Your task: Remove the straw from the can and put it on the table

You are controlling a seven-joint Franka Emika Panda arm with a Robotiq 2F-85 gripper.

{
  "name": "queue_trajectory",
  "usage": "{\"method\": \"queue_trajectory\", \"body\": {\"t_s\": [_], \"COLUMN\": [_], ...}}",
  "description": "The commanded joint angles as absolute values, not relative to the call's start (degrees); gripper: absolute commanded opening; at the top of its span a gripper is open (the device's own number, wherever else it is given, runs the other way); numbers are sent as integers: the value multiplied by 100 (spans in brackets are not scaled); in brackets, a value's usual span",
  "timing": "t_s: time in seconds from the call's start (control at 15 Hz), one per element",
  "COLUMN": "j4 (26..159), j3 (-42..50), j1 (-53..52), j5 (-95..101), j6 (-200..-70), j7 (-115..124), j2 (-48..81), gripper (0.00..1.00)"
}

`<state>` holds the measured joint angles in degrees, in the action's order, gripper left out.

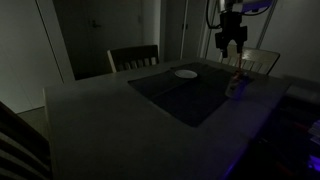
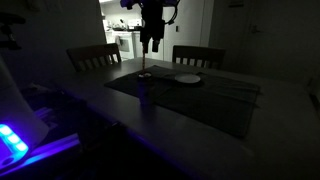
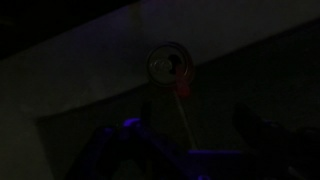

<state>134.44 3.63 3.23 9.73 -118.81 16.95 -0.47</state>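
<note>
Reddish straw [image 3: 183, 88] sits leaning in the can [image 1: 235, 86] on the table [image 1: 110, 115] by the dark mat's [image 1: 190, 98] corner, and the gripper [image 1: 230, 45] hangs right above it, fingers spread and empty, just starting to close.

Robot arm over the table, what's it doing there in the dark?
The robot's pincer hangs above a small can on the table. It looks open and holds nothing. A thin reddish straw stands in the can, not yet grasped. A white plate sits nearby on the dark mat.
</note>
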Motion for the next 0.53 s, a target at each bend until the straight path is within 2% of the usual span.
{"method": "queue_trajectory", "body": {"t_s": [0.0,0.47], "j4": [13441,13363], "j3": [339,316], "j1": [319,309], "j5": [975,1189], "j6": [-11834,-11564], "j7": [1777,1964], "j2": [12,-21], "gripper": [52,4]}}
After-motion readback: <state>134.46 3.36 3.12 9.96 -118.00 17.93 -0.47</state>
